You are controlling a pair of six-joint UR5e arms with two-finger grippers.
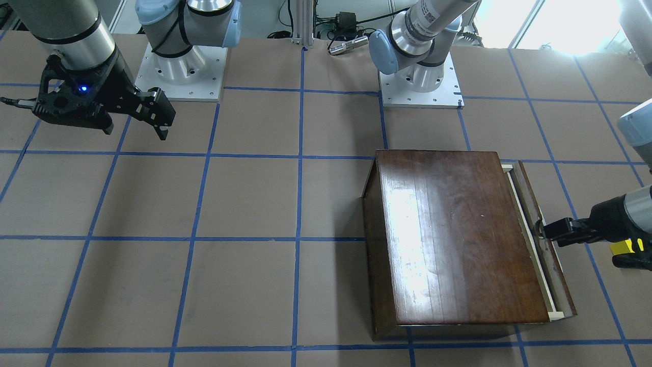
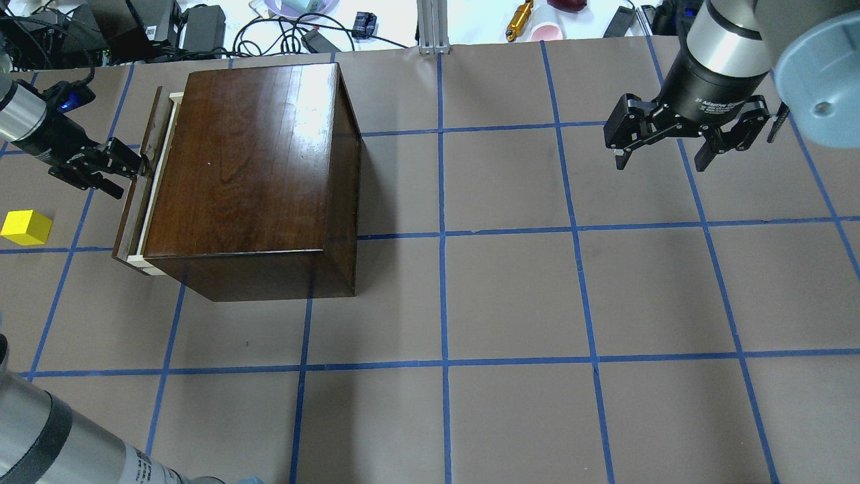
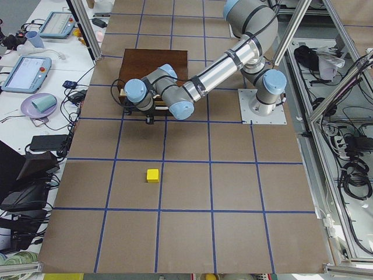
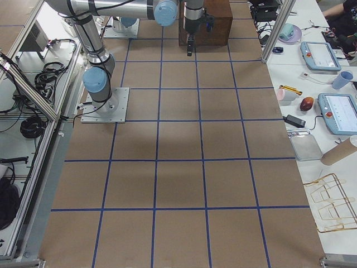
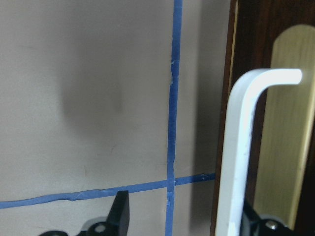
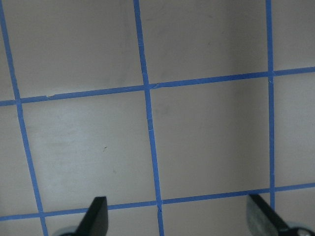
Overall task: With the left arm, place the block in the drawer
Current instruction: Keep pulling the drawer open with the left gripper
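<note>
The yellow block [image 2: 25, 227] lies on the table left of the cabinet [image 2: 248, 154]; it also shows in the front view [image 1: 625, 246] and the left side view [image 3: 152, 175]. The drawer [image 2: 138, 195] stands out a little from the cabinet, with a strip of pale wood showing. My left gripper [image 2: 127, 176] is partly open at the drawer's front panel [image 1: 530, 193]. In the left wrist view the white handle [image 5: 236, 147] stands between the fingers, close to the right one. My right gripper [image 2: 662, 158] is open and empty, above the table far from the cabinet.
Brown table surface with a blue tape grid [image 2: 443, 235]. Cables and power bricks [image 2: 201, 27] lie beyond the far edge behind the cabinet. The arm bases [image 1: 420, 81] stand at the robot's side of the table.
</note>
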